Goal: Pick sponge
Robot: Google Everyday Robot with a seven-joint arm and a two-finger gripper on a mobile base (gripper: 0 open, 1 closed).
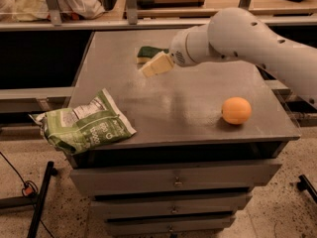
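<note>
- Three things lie on the grey cabinet top [188,100]: sponge [147,51], orange [236,110] and snack bag [84,128].
- The sponge sits upper middle of the frame, partly hidden by the gripper [147,71].
- The gripper points lower left, just in front of the sponge; I cannot tell how wide it stands.
- The orange is at the right; the bag overhangs the lower-left edge.

1 high front camera looks down across the cabinet top [188,108], gripper [147,71] above its far middle.
</note>
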